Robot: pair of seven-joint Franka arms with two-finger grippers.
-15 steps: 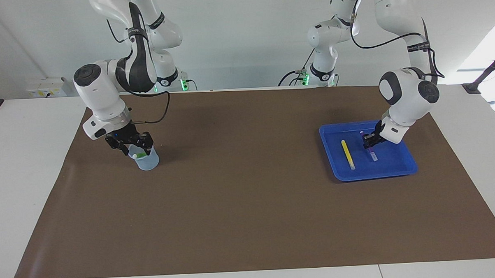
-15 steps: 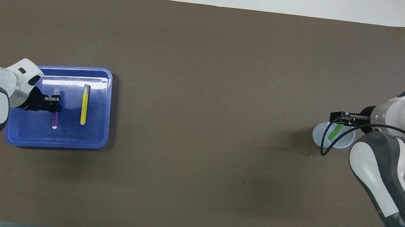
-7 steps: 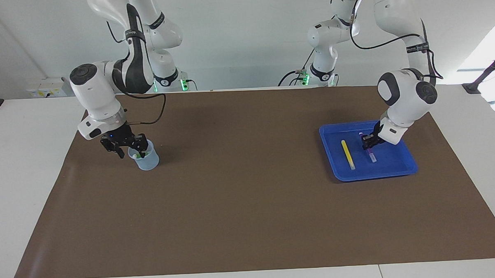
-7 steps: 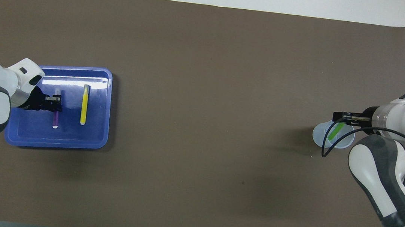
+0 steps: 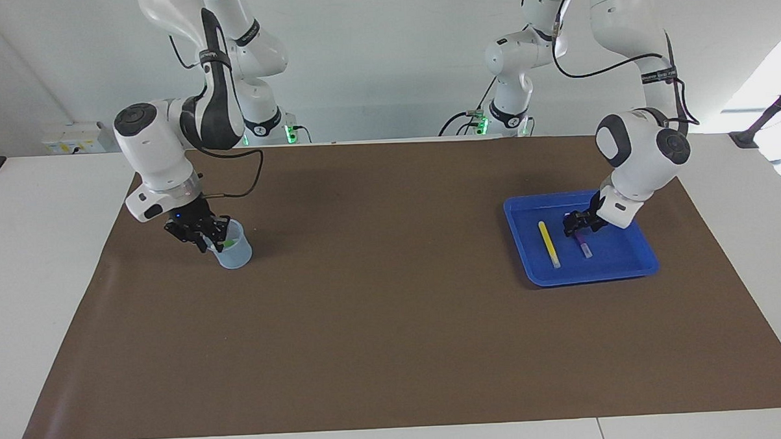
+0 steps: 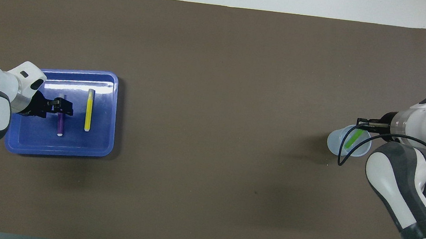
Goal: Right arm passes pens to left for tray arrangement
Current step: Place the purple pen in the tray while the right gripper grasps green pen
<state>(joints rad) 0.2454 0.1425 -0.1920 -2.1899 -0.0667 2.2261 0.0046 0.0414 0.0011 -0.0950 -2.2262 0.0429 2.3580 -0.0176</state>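
Right tool (image 5: pixel 204 237) closing on green pen (image 6: pixel 353 138) in cup (image 5: pixel 234 254); tray (image 6: pixel 97 149) holds 2 pens

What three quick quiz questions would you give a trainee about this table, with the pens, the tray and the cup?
1. True or false: the yellow pen lies in the blue tray.
2. Which pen stands in the cup? A yellow, B purple, C green.
3. Fill in: the left gripper is over the ___ pen.

Key:
1. True.
2. C, the green pen.
3. Purple; the purple pen lies in the tray beside the yellow one.
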